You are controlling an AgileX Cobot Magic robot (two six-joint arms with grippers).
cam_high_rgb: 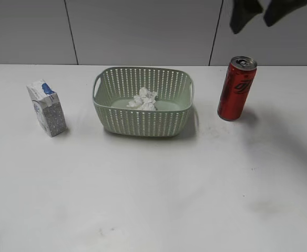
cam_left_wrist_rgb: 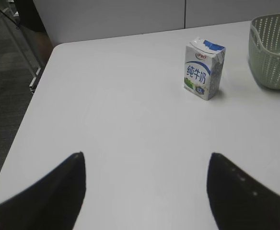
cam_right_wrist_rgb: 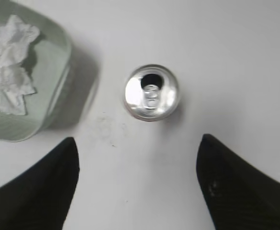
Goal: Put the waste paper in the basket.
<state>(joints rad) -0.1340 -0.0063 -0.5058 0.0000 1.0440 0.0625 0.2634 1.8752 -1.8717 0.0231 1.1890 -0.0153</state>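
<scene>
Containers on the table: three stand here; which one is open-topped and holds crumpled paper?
The green basket in the middle. Its perforated walls surround white waste paper; the milk carton and red can beside it hold none.

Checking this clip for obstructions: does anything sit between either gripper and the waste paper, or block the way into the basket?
Nothing visible does. The waste paper already lies inside the basket, whose top is open. The red can and carton stand apart at either side.

The right gripper point(cam_high_rgb: 262, 11) is hanging high at the upper right, its jaws spread wide and holding nothing. The left gripper point(cam_left_wrist_rgb: 146, 191) is hovering high, fingers parted wide, likewise empty.
</scene>
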